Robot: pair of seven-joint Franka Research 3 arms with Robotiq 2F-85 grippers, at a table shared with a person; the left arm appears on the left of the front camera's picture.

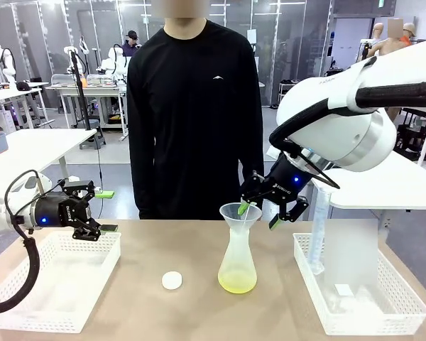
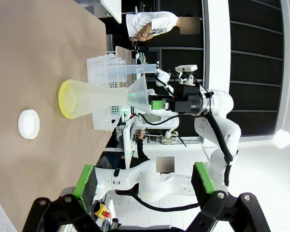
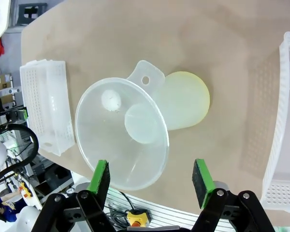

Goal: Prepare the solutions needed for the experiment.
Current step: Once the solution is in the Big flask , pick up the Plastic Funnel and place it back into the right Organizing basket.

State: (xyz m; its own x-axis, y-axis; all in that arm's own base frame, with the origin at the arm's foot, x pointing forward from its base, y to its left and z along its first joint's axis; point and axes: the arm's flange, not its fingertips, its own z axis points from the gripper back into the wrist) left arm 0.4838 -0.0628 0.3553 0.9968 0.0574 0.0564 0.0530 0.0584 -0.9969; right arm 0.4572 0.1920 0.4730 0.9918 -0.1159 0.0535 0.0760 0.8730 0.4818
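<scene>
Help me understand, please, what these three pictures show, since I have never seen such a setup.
These are two white robot arms, each ending in a two-finger gripper with green pads. The front picture comes from a camera between the arms, looking across the table at a person in black. The other two come from cameras on the wrists, looking along each gripper's fingers; the left one is rolled sideways. On the table stands a frosted flask with a little yellow-green liquid at the bottom and a funnel in its neck. Beside it lies a small white disc. The left basket and the right basket flank them; a tall clear cylinder stands in the right one. The left gripper hangs open and empty. The right gripper is open at the funnel's rim, gripping nothing.
</scene>
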